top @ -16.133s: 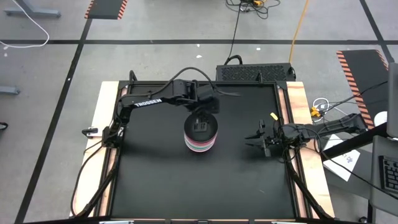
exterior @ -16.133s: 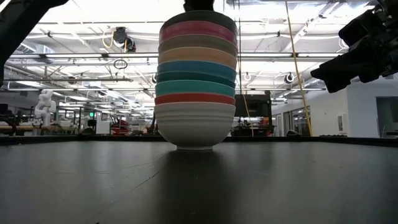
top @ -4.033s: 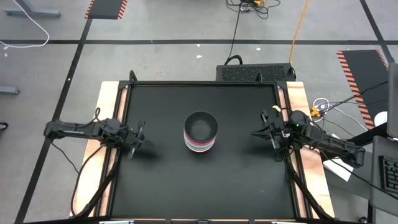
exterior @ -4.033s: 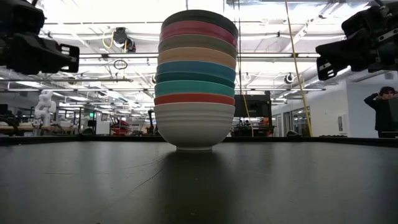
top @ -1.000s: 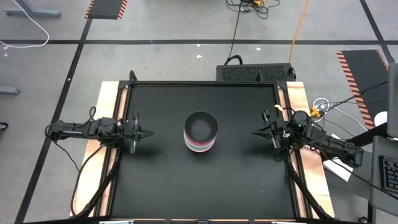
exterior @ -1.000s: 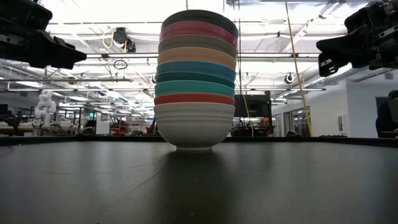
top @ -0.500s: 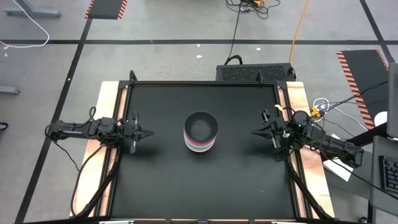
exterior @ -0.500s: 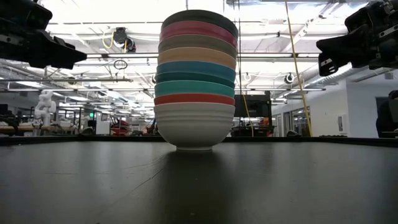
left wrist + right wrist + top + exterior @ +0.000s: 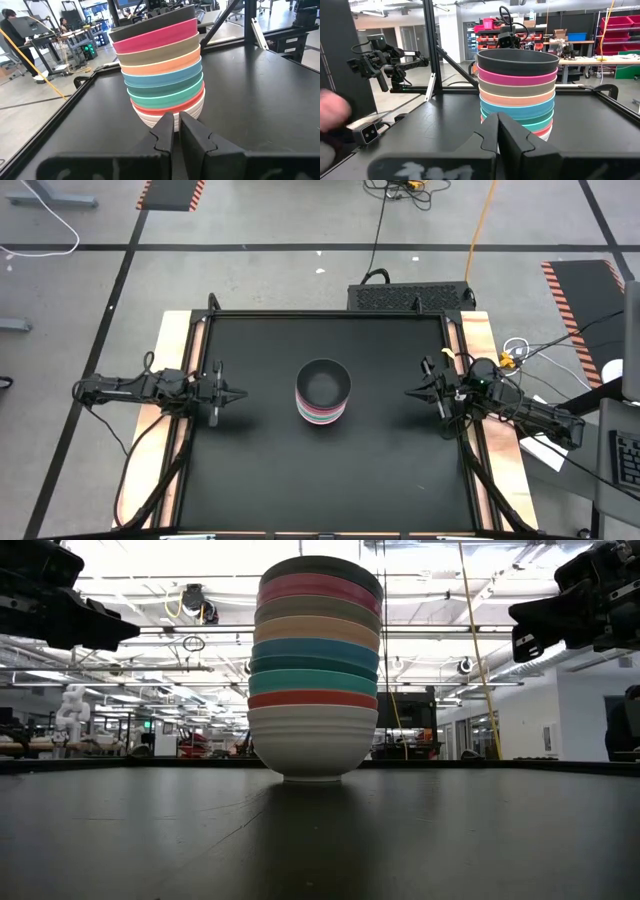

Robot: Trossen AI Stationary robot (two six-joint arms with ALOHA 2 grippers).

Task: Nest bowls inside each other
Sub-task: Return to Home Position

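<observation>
The bowls stand nested in one upright stack (image 9: 323, 393) at the middle of the black table. The white bottom bowl's foot (image 9: 314, 776) rests on the table, and a dark bowl (image 9: 517, 62) sits on top, with red, turquoise, blue, orange, tan and magenta rims between. My left gripper (image 9: 243, 393) hovers shut near the table's left edge, pointing level at the stack (image 9: 162, 70) and well clear of it. My right gripper (image 9: 407, 393) hovers shut near the right edge, also pointing at the stack. Both also show in the low view, the left gripper (image 9: 128, 633) and the right gripper (image 9: 515, 630).
The black table top (image 9: 320, 470) lies bare around the stack, with raised wooden borders (image 9: 160, 430) left and right. A dark box (image 9: 410, 295) sits beyond the far edge. A blurred hand (image 9: 332, 112) shows at the side of the right wrist view. People stand far off in the room (image 9: 10, 20).
</observation>
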